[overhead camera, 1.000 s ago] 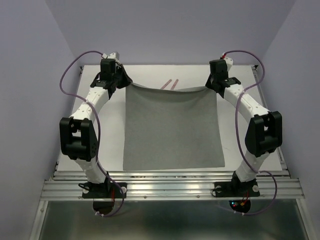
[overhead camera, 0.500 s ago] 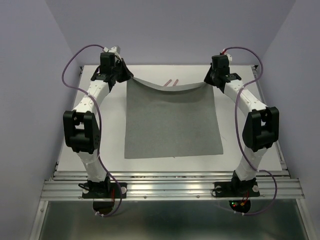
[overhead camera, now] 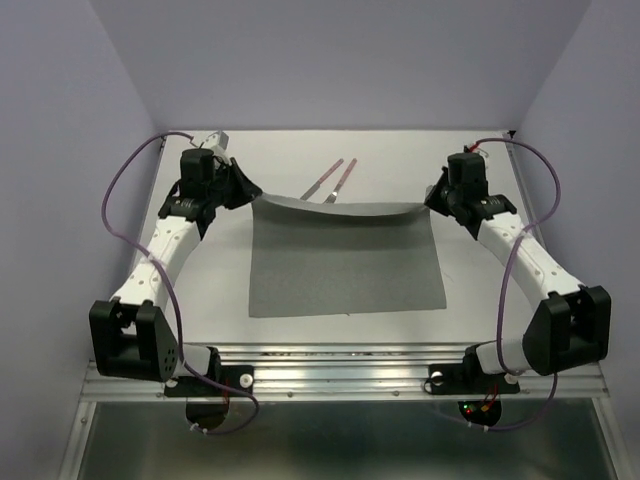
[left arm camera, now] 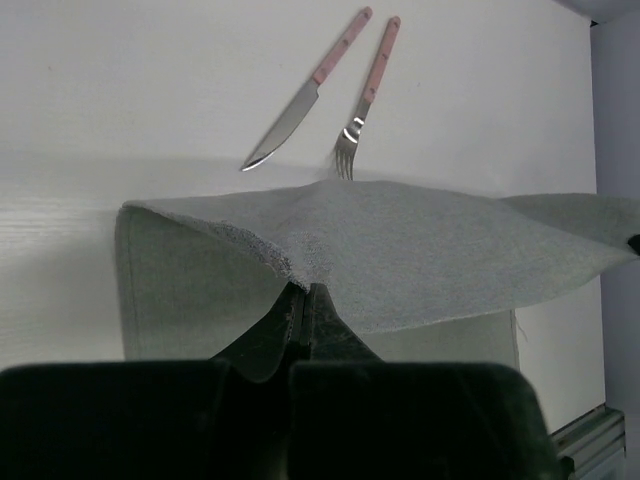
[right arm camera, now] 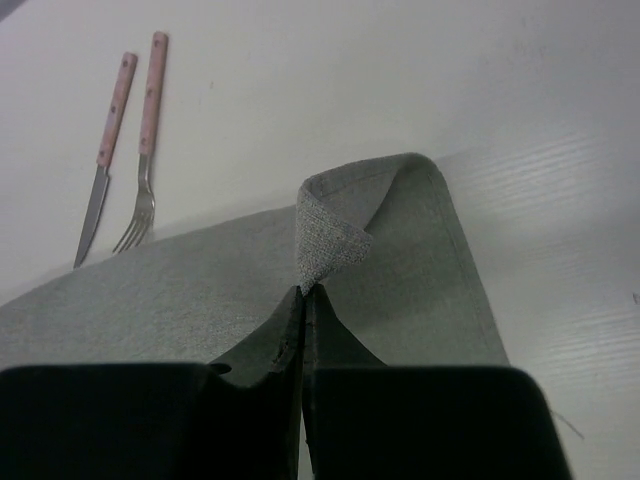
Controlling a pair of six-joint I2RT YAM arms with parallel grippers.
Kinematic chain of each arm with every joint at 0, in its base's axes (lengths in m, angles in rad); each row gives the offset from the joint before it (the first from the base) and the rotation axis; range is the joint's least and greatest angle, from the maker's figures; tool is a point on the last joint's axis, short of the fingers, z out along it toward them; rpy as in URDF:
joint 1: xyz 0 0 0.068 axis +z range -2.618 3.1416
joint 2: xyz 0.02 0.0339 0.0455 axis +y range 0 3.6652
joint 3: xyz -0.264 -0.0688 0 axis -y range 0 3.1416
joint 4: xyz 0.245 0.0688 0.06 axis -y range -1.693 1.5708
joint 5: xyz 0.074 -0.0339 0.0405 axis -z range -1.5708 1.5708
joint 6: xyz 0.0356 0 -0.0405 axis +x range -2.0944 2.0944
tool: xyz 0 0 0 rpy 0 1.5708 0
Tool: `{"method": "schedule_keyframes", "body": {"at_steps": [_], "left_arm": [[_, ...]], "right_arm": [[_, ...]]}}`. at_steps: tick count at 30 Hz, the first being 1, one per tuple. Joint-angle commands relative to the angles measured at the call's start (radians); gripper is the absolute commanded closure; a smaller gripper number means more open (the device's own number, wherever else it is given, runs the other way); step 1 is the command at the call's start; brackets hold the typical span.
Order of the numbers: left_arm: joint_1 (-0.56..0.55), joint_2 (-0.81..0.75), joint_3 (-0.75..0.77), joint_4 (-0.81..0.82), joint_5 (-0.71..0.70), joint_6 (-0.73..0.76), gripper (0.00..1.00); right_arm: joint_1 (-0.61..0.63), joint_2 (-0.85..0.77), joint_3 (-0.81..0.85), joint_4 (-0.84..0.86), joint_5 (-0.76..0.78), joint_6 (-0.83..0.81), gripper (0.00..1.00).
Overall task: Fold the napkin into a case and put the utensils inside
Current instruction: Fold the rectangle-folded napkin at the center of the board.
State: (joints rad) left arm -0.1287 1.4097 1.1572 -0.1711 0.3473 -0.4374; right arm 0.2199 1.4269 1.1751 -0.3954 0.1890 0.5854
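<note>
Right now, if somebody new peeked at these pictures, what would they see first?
Probably the big grey napkin in the middle of the white table, with its far edge lifted up like a little tent. The left gripper and the right gripper each pinch one far corner, shut tight on it. Just beyond the napkin lie a knife and a fork with pink handles, side by side.

1. The napkin (overhead camera: 345,260) covers the middle of the counter (overhead camera: 290,145). Its far edge hangs raised between the left gripper (overhead camera: 243,192) and right gripper (overhead camera: 432,200), whose jaws pinch its corners, barring a low pass there.
2. The knife (overhead camera: 322,180) and fork (overhead camera: 342,180) lie side by side just beyond that edge.
3. The counter is bare farther back and beside the napkin.
</note>
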Motion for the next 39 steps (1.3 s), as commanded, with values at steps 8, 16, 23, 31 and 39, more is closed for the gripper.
{"method": "schedule_keyframes", "body": {"at_steps": [8,16,23,31,39], "left_arm": [[-0.022,-0.31,-0.322,-0.041,0.064,-0.058,1.0],[-0.032,-0.451,-0.533,-0.056,0.044,-0.141,1.0],[-0.037,-0.462,-0.541,-0.088,0.028,-0.144,1.0],[-0.048,-0.503,-0.537,-0.153,0.022,-0.148,1.0],[-0.051,-0.508,-0.545,-0.174,0.01,-0.184,1.0]], "right_arm": [[-0.002,-0.321,-0.301,-0.163,-0.053,0.071,0.99],[-0.002,-0.534,-0.544,-0.181,-0.135,0.264,0.99],[-0.002,-0.649,-0.559,-0.232,-0.076,0.311,0.99],[-0.002,-0.69,-0.594,-0.273,-0.085,0.364,0.99],[-0.002,-0.801,-0.667,-0.31,-0.102,0.458,0.99]]}}
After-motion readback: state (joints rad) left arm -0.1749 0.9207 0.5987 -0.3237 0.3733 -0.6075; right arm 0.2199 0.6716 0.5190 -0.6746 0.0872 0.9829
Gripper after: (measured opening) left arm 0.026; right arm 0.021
